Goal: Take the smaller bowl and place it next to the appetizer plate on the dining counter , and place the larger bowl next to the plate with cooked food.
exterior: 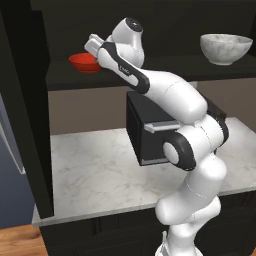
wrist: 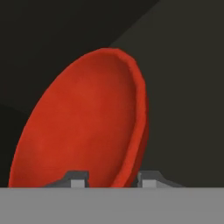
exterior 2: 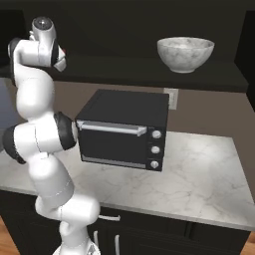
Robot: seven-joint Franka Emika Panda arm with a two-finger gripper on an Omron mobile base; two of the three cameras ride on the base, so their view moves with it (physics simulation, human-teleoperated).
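Hand view puts the rim of the smaller bowl [wrist: 87, 127], resting on the dark upper shelf [exterior: 150, 75], between the two tips of your gripper [wrist: 109, 180], jaws narrowed astride it; whether they already pinch it cannot be told.

The white arm with dark joints reaches up to a dark shelf [exterior: 165, 76], its hand at a shallow glossy red bowl [exterior: 82, 62] on the shelf's left part. A deep grey-white marbled bowl [exterior: 225, 48] sits well apart on the right. Below, a black oven [exterior: 145, 135] stands on a marble worktop [exterior: 95, 175].
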